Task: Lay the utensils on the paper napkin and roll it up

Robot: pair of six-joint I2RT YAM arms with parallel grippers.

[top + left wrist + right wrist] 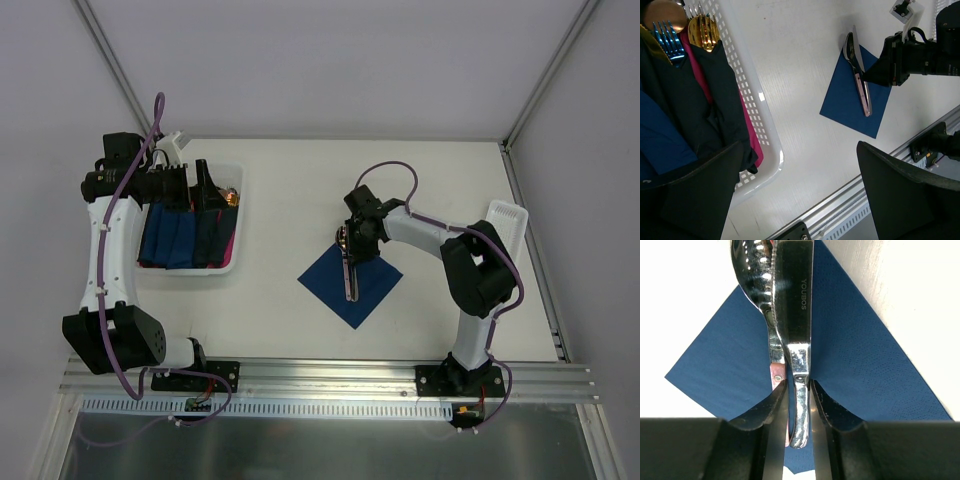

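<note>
Utensils (347,275) lie across the paper napkin (325,285), right gripper (799,400) part open around the knife's handle. Left gripper (799,147), well apart from the napkin, gapes wide.

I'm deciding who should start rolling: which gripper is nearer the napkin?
Right. The right gripper is over the napkin, part open around the knife's handle; the left gripper hangs over the basket, well off to the side.

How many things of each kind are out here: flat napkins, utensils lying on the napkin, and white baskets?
Paper napkin: 1
Spoon: 1
Knife: 1
White baskets: 2 (left basket, right basket)
Total: 5
</note>
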